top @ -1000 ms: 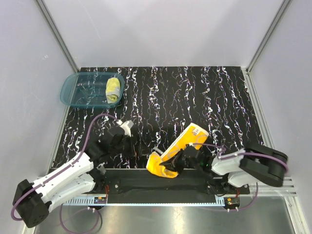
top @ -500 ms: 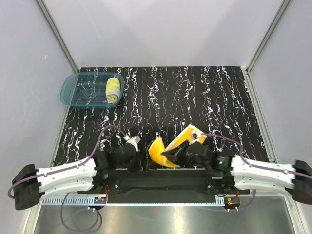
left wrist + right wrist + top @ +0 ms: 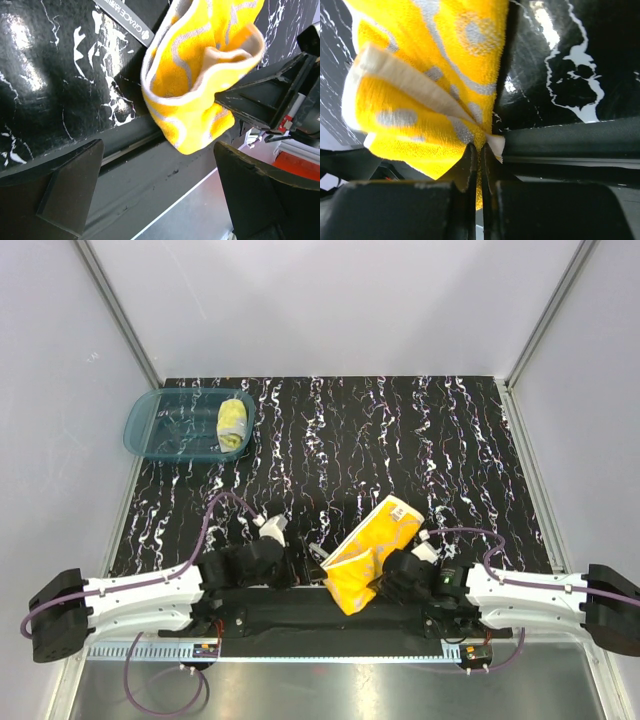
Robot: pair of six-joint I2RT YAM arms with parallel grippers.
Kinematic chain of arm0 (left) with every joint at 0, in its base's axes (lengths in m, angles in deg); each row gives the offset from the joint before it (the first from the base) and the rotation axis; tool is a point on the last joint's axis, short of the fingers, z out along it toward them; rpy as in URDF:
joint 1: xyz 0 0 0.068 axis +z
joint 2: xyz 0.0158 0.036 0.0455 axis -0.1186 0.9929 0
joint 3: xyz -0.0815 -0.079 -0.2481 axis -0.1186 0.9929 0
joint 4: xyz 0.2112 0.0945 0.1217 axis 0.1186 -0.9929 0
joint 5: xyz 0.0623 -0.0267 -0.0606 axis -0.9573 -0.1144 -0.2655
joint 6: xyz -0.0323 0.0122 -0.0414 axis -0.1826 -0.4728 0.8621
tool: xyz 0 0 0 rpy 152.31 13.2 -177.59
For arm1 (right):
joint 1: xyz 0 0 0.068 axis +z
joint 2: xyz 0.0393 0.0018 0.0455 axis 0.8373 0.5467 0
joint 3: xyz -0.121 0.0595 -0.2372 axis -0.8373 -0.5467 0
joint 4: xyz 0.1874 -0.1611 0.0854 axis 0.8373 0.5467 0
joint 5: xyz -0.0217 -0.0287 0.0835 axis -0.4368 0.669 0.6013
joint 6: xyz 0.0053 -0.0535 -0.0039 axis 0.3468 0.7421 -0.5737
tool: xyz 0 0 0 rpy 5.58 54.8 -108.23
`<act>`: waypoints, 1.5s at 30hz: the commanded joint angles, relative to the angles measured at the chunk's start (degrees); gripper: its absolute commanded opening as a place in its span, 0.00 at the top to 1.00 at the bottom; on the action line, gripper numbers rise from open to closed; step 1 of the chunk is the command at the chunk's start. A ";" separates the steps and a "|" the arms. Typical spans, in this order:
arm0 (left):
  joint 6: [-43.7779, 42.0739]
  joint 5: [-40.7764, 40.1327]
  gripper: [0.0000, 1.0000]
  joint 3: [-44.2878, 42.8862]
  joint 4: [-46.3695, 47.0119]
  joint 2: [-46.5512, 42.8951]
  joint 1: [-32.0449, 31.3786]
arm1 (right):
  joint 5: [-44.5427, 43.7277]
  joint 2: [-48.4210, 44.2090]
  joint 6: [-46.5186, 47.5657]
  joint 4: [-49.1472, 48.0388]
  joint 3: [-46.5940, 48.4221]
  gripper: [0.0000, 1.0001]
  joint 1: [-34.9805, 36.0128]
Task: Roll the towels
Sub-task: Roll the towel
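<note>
**Orange towel pinched at the near edge, left jaws wide and empty**

The orange towel point(image 3: 372, 548) lies loosely folded at the near edge of the table point(image 3: 400, 430), between the two arms. Its far end rests on the black top with some grey-beige side showing. Its near end sags over the dark front rail point(image 3: 300, 612).

The right gripper point(image 3: 383, 577) is at the towel's near right side. In the right wrist view the gripper point(image 3: 479, 150) has its jaws closed tight on a thin fold of the towel point(image 3: 420, 75), and the rest of the cloth bunches up beyond the fingertips.

The left gripper point(image 3: 296, 565) sits just left of the towel with its jaws fully spread and nothing between them. In the left wrist view the towel point(image 3: 195, 75) hangs ahead of the gripper point(image 3: 159, 150), past the fingertips and clear of both fingers point(image 3: 70, 195).

The yellow towel point(image 3: 233, 423) lies rolled inside the teal basin point(image 3: 150, 435) at the far left corner, well apart from both grippers.
</note>
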 commanded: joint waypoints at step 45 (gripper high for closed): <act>6.85 -12.90 0.01 1.39 16.38 10.11 -8.06 | -3.24 -23.01 -2.45 -14.58 -16.51 1.00 0.29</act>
